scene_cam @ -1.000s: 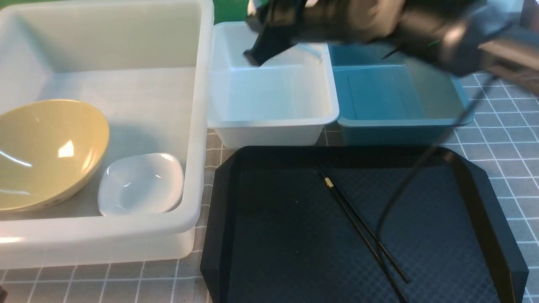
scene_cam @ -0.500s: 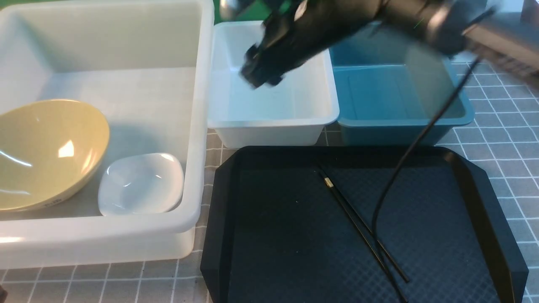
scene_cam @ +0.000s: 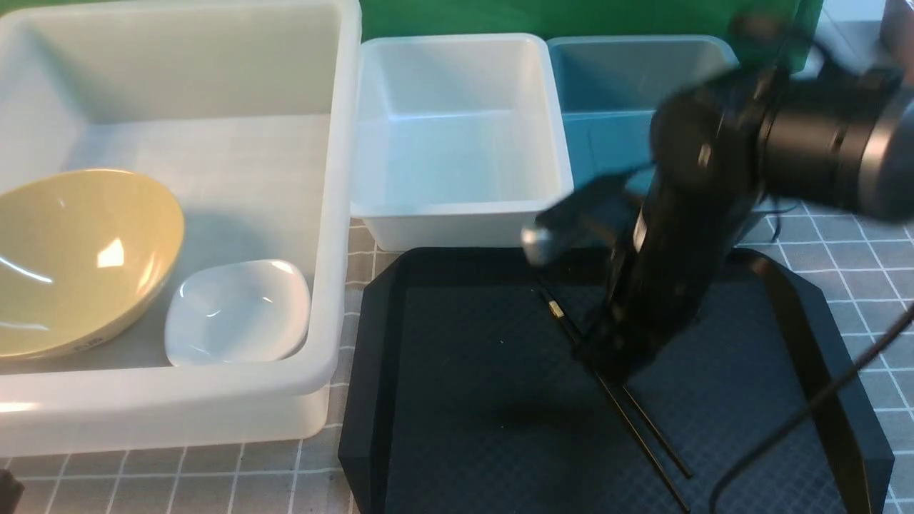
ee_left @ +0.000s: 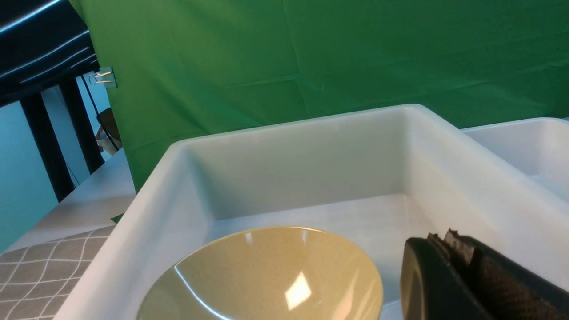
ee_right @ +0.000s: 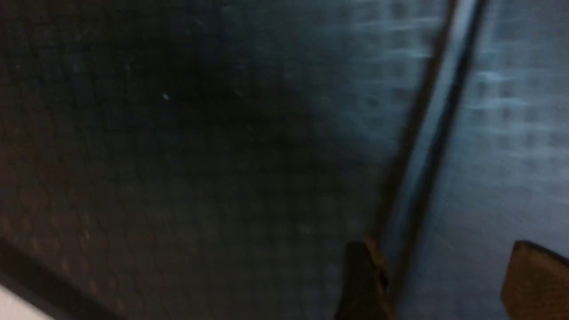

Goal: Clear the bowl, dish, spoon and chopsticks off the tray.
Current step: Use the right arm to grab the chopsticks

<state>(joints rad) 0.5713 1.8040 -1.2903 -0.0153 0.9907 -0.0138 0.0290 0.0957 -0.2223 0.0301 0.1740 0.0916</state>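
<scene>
Currently the right gripper (scene_cam: 607, 360) hangs low over the tray (scene_cam: 464, 407), jaws spread and gripping nothing. In the right wrist view its 2 fingers (ee_right: 362, 280) stand either side of the chopsticks (scene_cam: 558, 311). Both sticks lie loose on the tray floor, close together at the far end and splaying slightly toward the near end, running diagonally toward the near right corner. Left gripper (ee_left: 449, 242) is clenched on nothing, poised at the near side of the large white bin (scene_cam: 335, 214). Bowl, tilted, and dish (scene_cam: 239, 314) both sit in that bin, just beside each other. Spoon: not visible in any view. Handling judgement: chopsticks are light, stiff, thin and probably slick, so likely to roll or scissor apart under a pinch. They lie flat on the textured floor, so fingertips must reach almost to it. Best hold is across both sticks together, around mid-length where they lie close. Risk: catching only 1, or the pair pivoting if gripped off-centre.
</scene>
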